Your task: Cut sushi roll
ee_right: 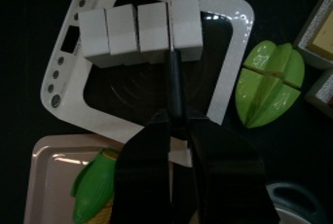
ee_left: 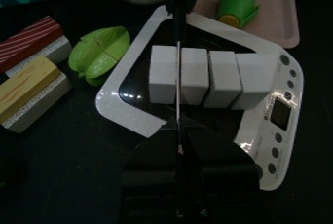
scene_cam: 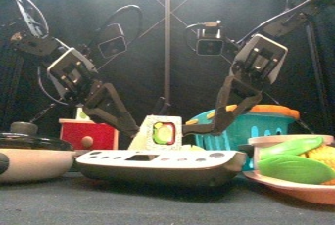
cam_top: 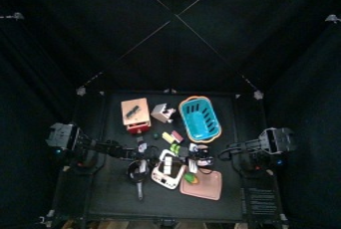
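The sushi roll [ee_left: 215,75] — a row of white blocks with visible seams between them — lies on the dark plate of a white kitchen scale [ee_left: 276,121] near the front middle of the worktop [cam_top: 107,178]. A thin silvery blade held by the right claw crosses the roll at one seam. The right claw is clamped narrow on the knife's handle. Beside the scale lies a green leaf-shaped item [ee_right: 271,82]; a pink tray [ee_right: 58,174] sits just beside the scale — a teal basket [cam_top: 198,117] stands further back.
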Action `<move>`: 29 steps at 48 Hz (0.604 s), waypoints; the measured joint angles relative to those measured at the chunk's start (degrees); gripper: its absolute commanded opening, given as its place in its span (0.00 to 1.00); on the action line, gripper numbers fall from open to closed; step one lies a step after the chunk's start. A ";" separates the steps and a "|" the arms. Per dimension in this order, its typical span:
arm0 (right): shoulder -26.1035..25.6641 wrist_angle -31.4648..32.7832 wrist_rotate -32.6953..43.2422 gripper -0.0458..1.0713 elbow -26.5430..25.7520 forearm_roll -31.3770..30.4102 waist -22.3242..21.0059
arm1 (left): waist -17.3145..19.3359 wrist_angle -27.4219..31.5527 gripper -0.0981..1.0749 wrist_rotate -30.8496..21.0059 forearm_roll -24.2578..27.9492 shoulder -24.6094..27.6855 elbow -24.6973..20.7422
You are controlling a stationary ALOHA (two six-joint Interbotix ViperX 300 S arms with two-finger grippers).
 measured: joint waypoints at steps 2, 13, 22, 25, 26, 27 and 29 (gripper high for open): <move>0.79 -0.26 0.00 0.34 -0.09 0.18 -0.09 | 0.00 0.35 0.41 0.00 -0.09 0.53 -0.18; 1.41 -0.26 0.00 0.34 -0.26 0.26 -1.05 | 1.05 0.44 0.41 0.09 0.00 0.88 -0.35; 1.41 -0.18 -0.18 0.34 -0.35 -0.18 -4.22 | 4.13 0.53 0.41 0.09 0.88 0.88 -0.44; 1.41 -0.18 -0.09 0.34 -0.35 -0.62 -4.48 | 4.48 0.53 0.41 0.18 1.14 0.88 -0.44; 1.41 -0.09 -0.18 0.34 -0.44 -0.70 -4.48 | 4.48 0.53 0.41 0.18 1.14 0.88 -0.44; 1.41 -0.09 -0.09 0.34 -0.53 -0.62 -4.48 | 4.57 0.53 0.41 0.18 1.23 0.88 -0.44; 1.41 -0.09 -0.09 0.34 -0.62 -0.70 -4.48 | 4.66 0.53 0.41 0.18 1.23 0.79 -0.44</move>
